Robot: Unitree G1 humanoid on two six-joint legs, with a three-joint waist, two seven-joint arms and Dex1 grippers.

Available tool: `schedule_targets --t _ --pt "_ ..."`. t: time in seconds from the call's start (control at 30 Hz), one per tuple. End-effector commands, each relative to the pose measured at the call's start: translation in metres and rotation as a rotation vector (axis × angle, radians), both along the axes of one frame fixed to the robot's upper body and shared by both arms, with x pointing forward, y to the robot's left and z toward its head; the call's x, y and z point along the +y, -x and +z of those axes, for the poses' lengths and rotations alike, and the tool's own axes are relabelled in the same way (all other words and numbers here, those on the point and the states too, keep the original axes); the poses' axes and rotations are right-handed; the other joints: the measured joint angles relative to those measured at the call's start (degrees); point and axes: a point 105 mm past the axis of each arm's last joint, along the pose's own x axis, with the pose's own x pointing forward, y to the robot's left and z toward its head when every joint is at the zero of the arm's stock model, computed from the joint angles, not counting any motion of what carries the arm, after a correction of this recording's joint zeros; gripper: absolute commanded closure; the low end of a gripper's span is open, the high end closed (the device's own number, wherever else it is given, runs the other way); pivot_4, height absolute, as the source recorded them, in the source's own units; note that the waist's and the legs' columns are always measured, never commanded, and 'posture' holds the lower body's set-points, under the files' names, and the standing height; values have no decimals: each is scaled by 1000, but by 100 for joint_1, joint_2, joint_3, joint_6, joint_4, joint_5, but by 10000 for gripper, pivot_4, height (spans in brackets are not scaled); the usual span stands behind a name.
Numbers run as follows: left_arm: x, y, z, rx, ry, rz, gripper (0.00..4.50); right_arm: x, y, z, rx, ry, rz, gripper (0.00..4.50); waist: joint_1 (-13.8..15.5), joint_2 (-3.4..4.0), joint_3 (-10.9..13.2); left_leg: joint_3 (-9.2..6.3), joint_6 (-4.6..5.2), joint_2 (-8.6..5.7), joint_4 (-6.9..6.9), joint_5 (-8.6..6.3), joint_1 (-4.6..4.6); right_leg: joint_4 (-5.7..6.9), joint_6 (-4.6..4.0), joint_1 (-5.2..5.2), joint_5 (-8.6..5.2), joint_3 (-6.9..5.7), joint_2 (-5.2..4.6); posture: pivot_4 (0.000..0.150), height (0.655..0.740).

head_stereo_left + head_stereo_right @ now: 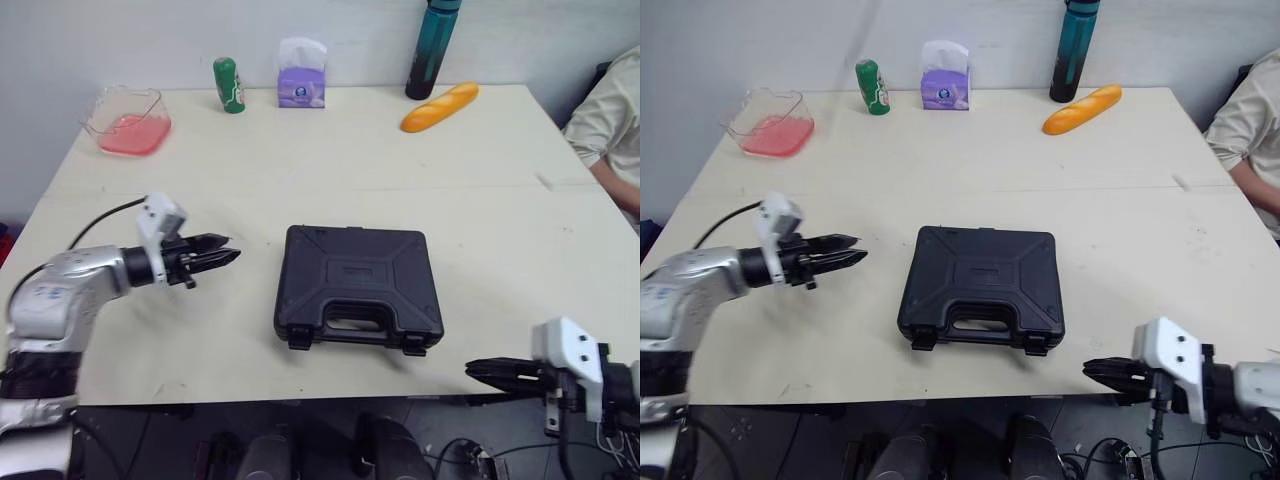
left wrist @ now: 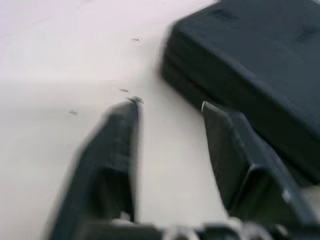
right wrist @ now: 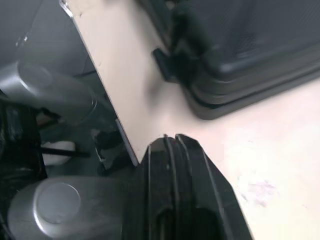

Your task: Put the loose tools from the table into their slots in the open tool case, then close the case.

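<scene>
The black tool case lies flat in the middle of the table with its lid down, its handle facing the front edge. My left gripper hovers just left of the case, pointing at its left side, fingers open with nothing between them; the left wrist view shows the case's corner beyond the fingertips. My right gripper is shut and empty, low at the table's front edge, right of the case's front right latch.
Along the back stand a clear container with pink contents, a green bottle, a purple tissue box, a teal bottle and a bread loaf. A person's arm is at the right edge.
</scene>
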Motion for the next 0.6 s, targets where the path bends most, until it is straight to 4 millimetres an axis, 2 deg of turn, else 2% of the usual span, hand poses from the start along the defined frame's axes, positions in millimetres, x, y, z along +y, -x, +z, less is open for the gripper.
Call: schedule_targets --t 0.03,0.2,0.3,0.5,0.6 --pt "-15 -29 6 -63 -57 -14 44285 10 -6 -4 -3 -3 31 45000 0 -6 3 -1 2 -2 0 1 -2 1 2 -1 1 0 -3 1500 7327" --pt "-50 -71 13 -107 -79 -28 44774 13 -21 -18 10 56 25 45000 26 -24 5 -5 8 -5 2 5 -15 12 4 -6 2 -19 0 1500 7327" --pt "-67 -86 11 -114 -105 -35 44774 8 -32 -23 4 112 -7 45000 22 -28 5 2 19 -15 2 10 -21 1 21 -6 12 -28 -3 1500 7327" --pt "-98 -92 13 -128 -103 -123 44774 11 -32 -11 19 49 -22 45000 -8 -46 16 3 31 -21 3 11 -32 -10 37 -8 21 -30 -8 1500 7327" --pt "-110 -88 10 -120 -108 -187 44774 17 -31 -10 22 28 -4 45000 -8 -47 17 1 33 -21 5 12 -32 -10 38 -8 22 -31 -11 1500 7327"
